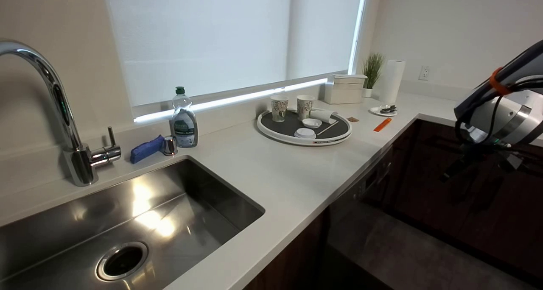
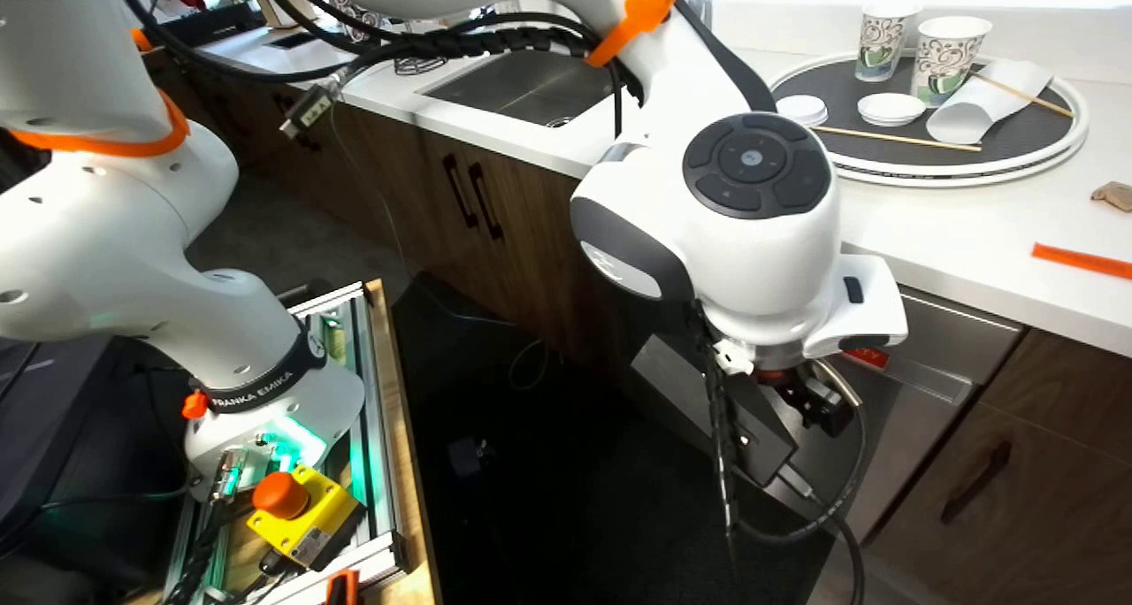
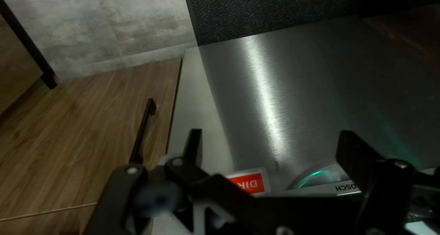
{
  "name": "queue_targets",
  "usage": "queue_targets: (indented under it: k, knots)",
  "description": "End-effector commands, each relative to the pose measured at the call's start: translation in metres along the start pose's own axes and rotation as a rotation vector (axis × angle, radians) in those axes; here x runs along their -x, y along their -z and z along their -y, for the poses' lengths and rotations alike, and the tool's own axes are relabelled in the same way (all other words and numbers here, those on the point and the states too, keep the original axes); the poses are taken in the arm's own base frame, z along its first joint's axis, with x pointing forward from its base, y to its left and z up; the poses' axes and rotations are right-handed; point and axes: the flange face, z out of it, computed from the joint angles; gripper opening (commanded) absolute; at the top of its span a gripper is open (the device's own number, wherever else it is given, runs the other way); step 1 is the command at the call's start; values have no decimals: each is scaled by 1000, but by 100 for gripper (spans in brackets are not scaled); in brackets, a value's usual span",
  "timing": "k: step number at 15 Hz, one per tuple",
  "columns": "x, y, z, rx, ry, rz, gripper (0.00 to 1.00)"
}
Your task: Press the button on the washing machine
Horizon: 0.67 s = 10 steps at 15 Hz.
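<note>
In the wrist view, the gripper stands spread before the washing machine, whose edge flanks the cabinet at nine o'clock, open floor at eleven.

1. In an exterior view, the faucet stands behind the sink, left of the bottle.
2. Right of the sink, the tray lies on the worktop with two cups on it.
3. Beyond the tray, left to right, stand the box, plant and paper-towel roll.
4. In an exterior view, the washing machine sits under the worktop, left of a cabinet.
5. The hand hangs before the washing machine.
</note>
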Motion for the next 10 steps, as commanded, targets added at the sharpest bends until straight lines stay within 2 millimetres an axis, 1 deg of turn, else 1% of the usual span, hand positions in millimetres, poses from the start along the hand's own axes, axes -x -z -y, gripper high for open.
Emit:
queue_targets:
  k: [1, 3, 8, 9, 10]
  knots:
    - [13, 23, 18, 41, -42, -31, 100]
    - [15, 32, 24, 37, -41, -52, 100]
    - [17, 46, 33, 37, -58, -80, 100]
    - [11, 39, 23, 30, -60, -66, 100]
    - [11, 41, 24, 30, -62, -71, 100]
